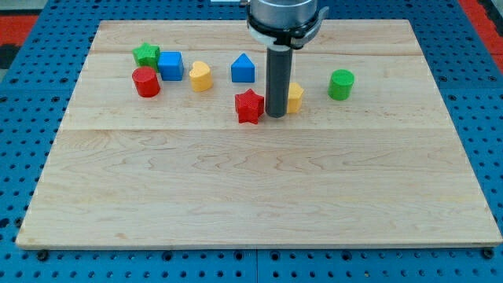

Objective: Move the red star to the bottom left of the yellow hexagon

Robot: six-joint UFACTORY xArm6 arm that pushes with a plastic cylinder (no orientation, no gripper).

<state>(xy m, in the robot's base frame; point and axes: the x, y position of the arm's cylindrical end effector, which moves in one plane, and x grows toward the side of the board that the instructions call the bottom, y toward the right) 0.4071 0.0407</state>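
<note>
The red star (249, 106) lies on the wooden board (259, 196), a little above its middle. The yellow hexagon (295, 97) sits just to the star's right and slightly higher, partly hidden behind my rod. My tip (276, 115) rests on the board between the two, right beside the star's right edge and in front of the hexagon's left side. I cannot tell whether the tip touches either block.
At the view's upper left are a green star (145, 54), a blue cube (170, 66), a red cylinder (145, 82) and a yellow heart (200, 76). A blue house-shaped block (243, 68) sits above the red star. A green cylinder (341, 84) stands right of the hexagon.
</note>
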